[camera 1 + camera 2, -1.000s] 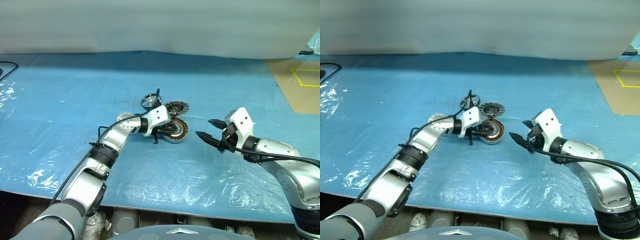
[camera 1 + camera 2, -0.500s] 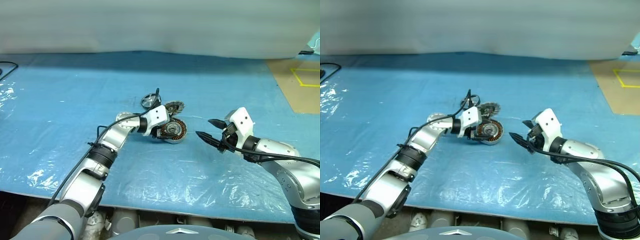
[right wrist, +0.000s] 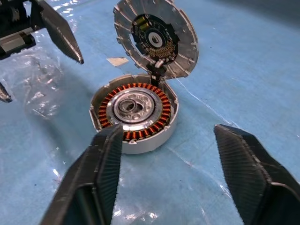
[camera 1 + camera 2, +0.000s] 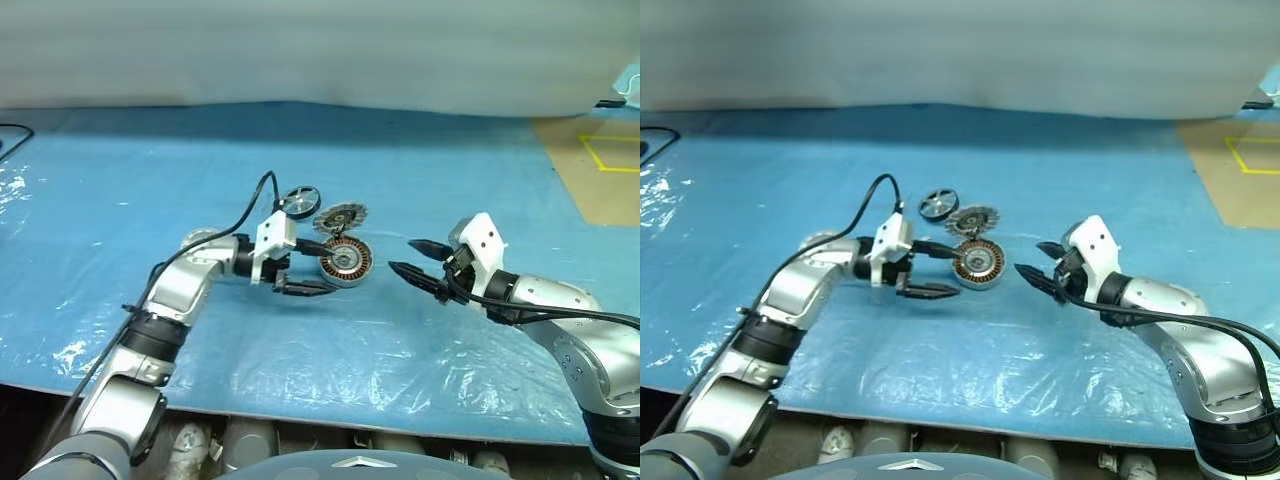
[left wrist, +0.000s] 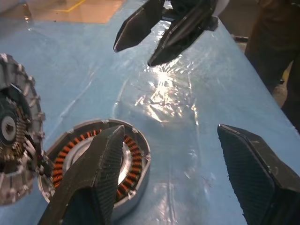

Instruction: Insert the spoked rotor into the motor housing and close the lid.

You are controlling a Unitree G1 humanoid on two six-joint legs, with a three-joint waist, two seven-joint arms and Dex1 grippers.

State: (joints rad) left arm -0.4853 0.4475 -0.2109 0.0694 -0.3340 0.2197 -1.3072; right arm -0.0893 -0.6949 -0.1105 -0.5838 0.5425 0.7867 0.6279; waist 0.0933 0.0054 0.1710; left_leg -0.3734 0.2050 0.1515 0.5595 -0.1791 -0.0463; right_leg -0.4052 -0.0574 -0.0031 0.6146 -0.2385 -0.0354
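The motor housing (image 4: 344, 260) rests on the blue sheet, its copper windings (image 3: 133, 110) showing around a grey hub. Its ribbed lid (image 4: 340, 216) stands open, hinged at the far rim (image 3: 157, 40). The spoked rotor (image 4: 299, 201) lies on the sheet just beyond and left of the lid. My left gripper (image 4: 328, 268) is open and empty just left of the housing, one finger (image 5: 93, 178) near its rim. Level with the housing on its right, my right gripper (image 4: 401, 255) points at it, open and a short gap away, holding nothing.
A crinkled blue plastic sheet (image 4: 330, 360) covers the table, whose front edge runs along the bottom. Tan floor with yellow tape (image 4: 610, 160) lies at the far right. A black cable (image 4: 10, 135) sits at the far left edge.
My left gripper has opened, let go of the housing and drawn back to the left. The right arm has kept its place.
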